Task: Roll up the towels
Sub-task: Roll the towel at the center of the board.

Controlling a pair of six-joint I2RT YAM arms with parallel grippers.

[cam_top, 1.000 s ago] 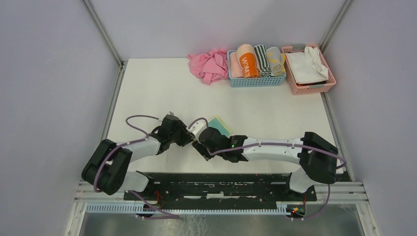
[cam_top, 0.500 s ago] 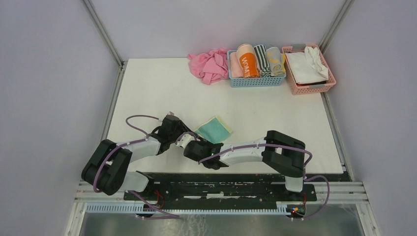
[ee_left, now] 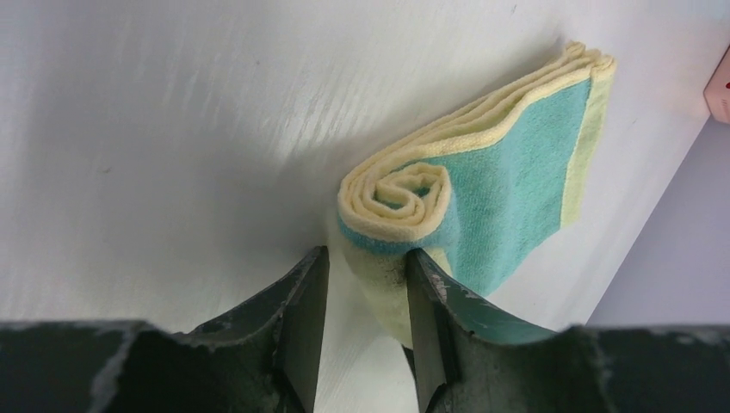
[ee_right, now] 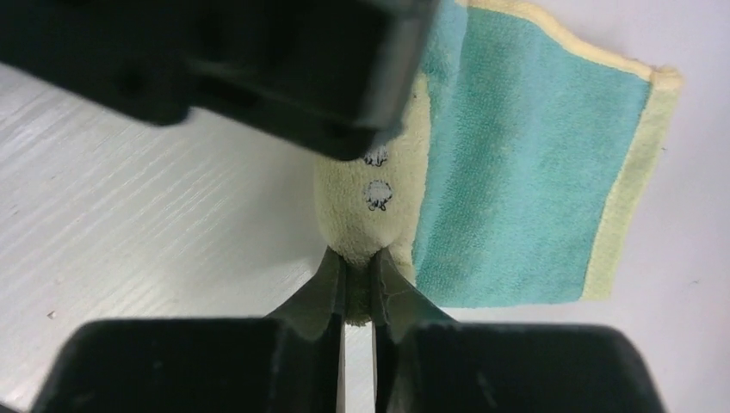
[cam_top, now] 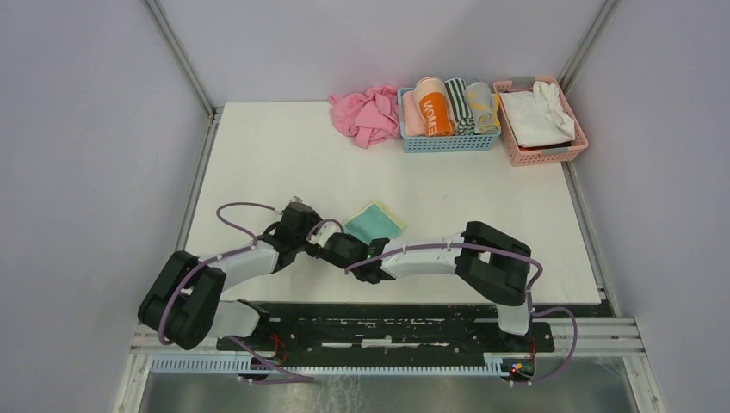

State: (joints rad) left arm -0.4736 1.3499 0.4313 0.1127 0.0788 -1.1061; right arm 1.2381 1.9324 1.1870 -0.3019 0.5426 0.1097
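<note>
The pale yellow towel (cam_top: 376,222) with the teal figure lies near the table's front, partly rolled at its near-left end. In the left wrist view its spiral roll end (ee_left: 400,202) sits between my left gripper's (ee_left: 366,254) slightly parted fingers, touching the right finger (ee_left: 426,301) with a small gap at the left one. My right gripper (ee_right: 360,258) is shut on the roll's other end (ee_right: 370,206). From above, the left gripper (cam_top: 312,234) and right gripper (cam_top: 338,247) meet at that end. A grey towel with yellow marks (cam_top: 484,105) stands rolled in the blue basket.
A plain pink cloth (cam_top: 366,114) lies crumpled at the back. The blue basket (cam_top: 448,146) holds several rolled towels. A pink basket (cam_top: 544,157) with white cloth (cam_top: 538,116) stands at the back right. The left gripper's black body (ee_right: 258,69) looms over the roll in the right wrist view.
My right arm has folded its elbow and drawn its gripper left onto the towel's rolled end. More of the teal towel now shows. The left arm has barely moved.
</note>
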